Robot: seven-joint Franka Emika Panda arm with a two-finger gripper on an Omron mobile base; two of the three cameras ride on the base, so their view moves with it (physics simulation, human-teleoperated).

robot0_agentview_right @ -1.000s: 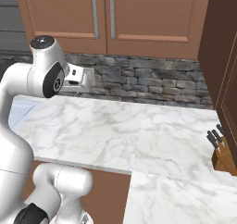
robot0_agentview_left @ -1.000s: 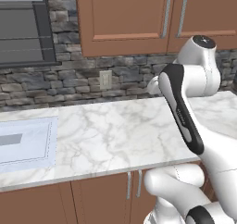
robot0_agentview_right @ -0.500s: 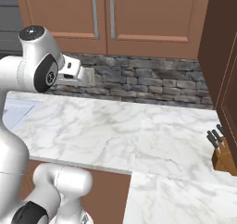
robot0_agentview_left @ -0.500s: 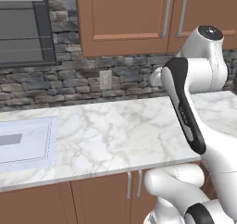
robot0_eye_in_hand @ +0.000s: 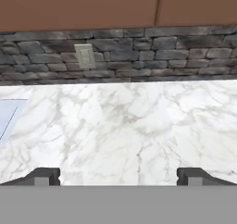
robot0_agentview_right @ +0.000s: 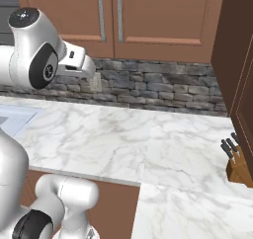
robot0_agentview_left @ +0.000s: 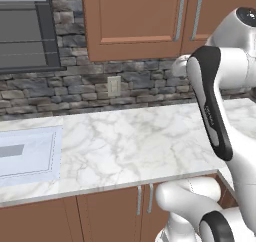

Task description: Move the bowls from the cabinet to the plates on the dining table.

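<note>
The marble worktop (robot0_agentview_left: 130, 141) runs wide and bare below the arm, with a pale inset sink (robot0_agentview_left: 27, 153) at its far left and a wooden knife block (robot0_agentview_right: 240, 164) holding dark-handled knives at its right end, beside a tall dark brown panel (robot0_agentview_right: 237, 50). Behind the worktop is a grey stone backsplash (robot0_eye_in_hand: 139, 52) with 1 pale wall outlet (robot0_eye_in_hand: 84, 56) set into it. At upper left of the left base view hangs a dark grey appliance (robot0_agentview_left: 25, 31). The cabinet (robot0_agentview_right: 148, 16) hangs on the wall above the backsplash, its 2 panelled doors shut, each with 1 long silver bar handle (robot0_agentview_right: 120, 13) near the middle seam; whatever it holds is hidden behind them. The hand (robot0_eye_in_hand: 118, 177) is raised above the worktop, level with the backsplash and just below the cabinet's lower edge, facing the wall. Its 2 dark fingertips (robot0_eye_in_hand: 41, 176) stand spread as wide as they go, with only marble between them and nothing held. Below the worktop are low wooden doors (robot0_agentview_left: 115, 216) with 2 short handles.
</note>
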